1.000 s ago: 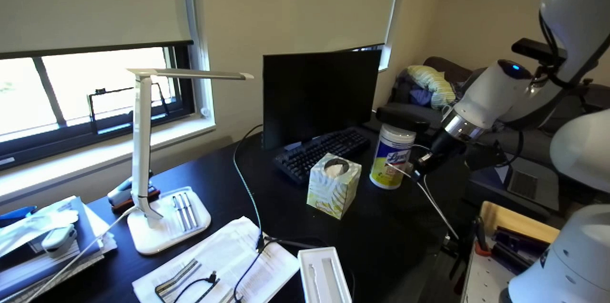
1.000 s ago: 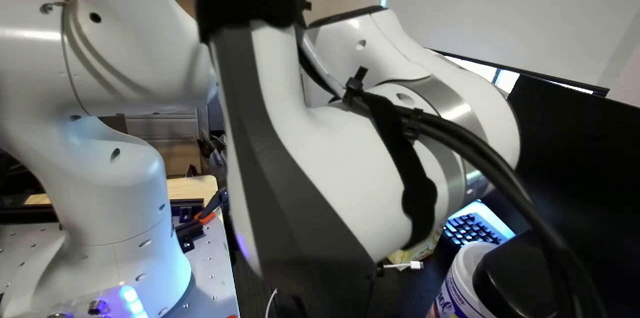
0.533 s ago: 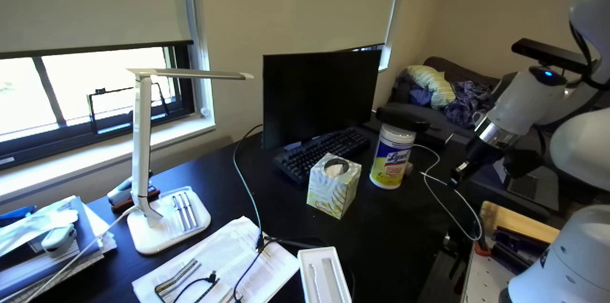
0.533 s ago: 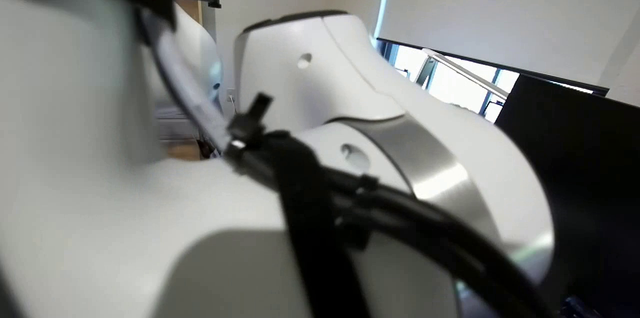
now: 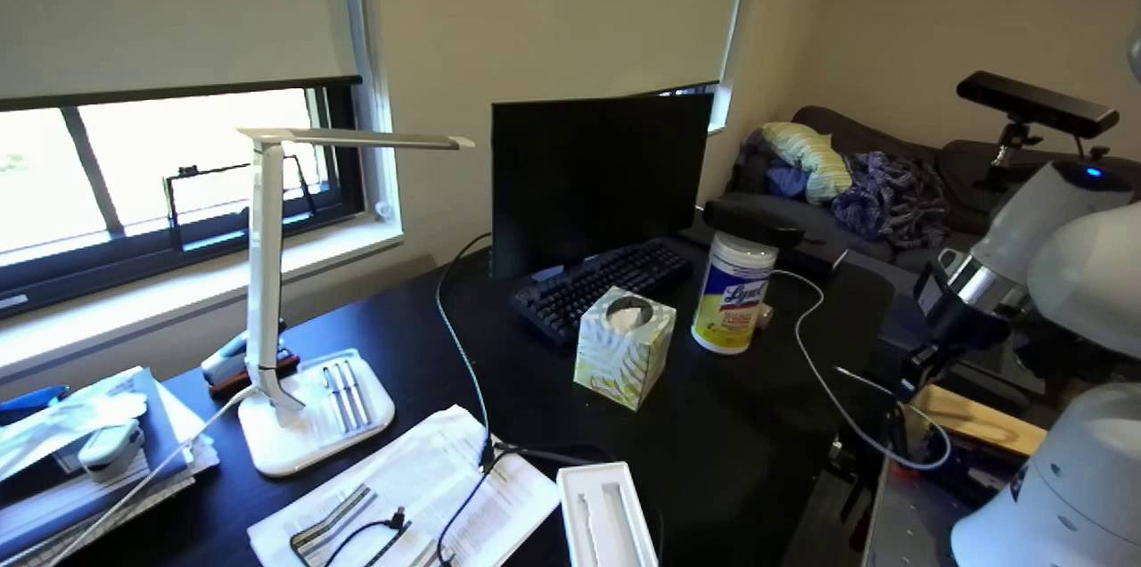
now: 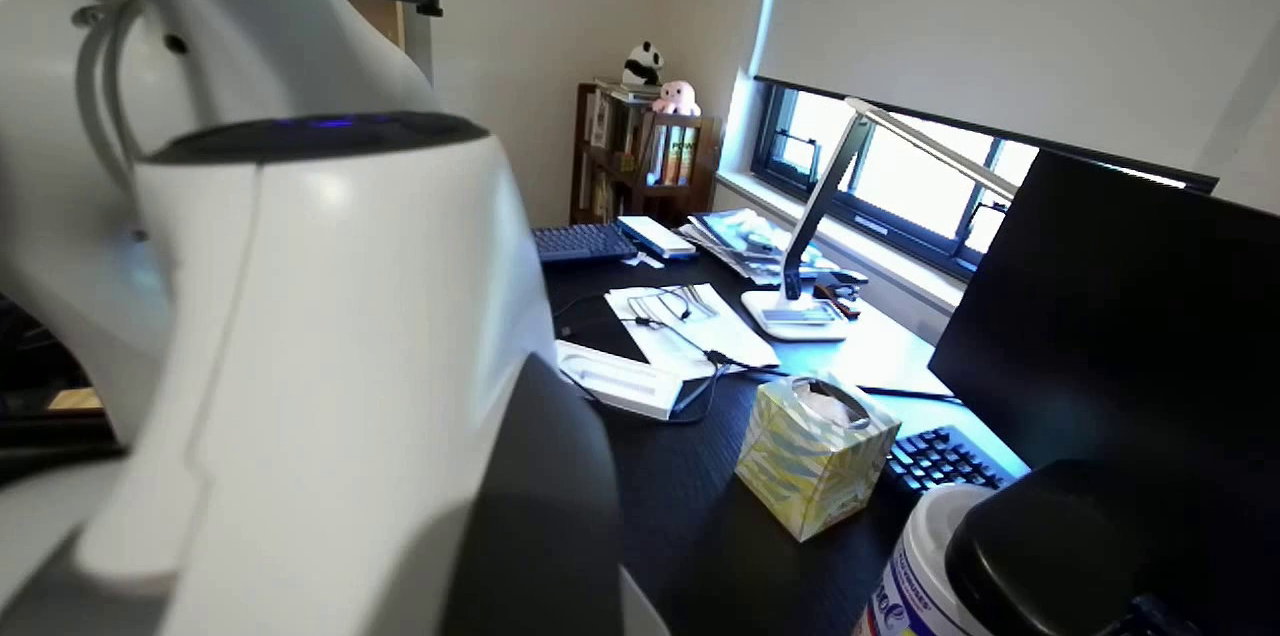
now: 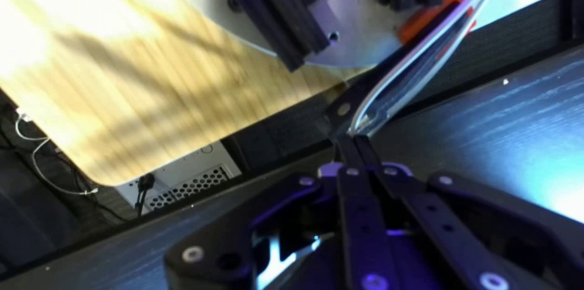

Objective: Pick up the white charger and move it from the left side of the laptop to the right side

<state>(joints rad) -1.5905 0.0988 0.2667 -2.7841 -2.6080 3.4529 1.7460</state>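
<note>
1. The gripper (image 7: 357,137) is closed, its fingers (image 7: 350,157) side by side, with a thin white cable (image 5: 923,466) pinched at their tips.
2. In the wrist view, the fingertips show against the dark edge of the desk (image 7: 506,116), with a wooden board (image 7: 137,98) beyond.
3. In an exterior view, the cable's loose end sticks out to the picture's left of the gripper. The rest sags in a loop, crosses the desk and passes behind the canister (image 5: 731,304).
4. The wrist (image 5: 1030,228) slants down and leftward at the picture's right side, so the fingers point down at an angle, near the base (image 5: 1056,500).
5. In an exterior view, the arm (image 6: 345,356) fills the left side, close to the camera, and hides the gripper.
6. The charger (image 5: 766,315), a small pale block, peeks out just behind the canister's right side. Its join with the cable is hidden.
7. The large dark screen (image 5: 602,179) stands to the charger's left in that picture, with the keyboard (image 5: 644,268) before it.
8. The tissue box (image 5: 624,357) sits near the keyboard; the white lamp (image 5: 266,282) is well apart.
</note>
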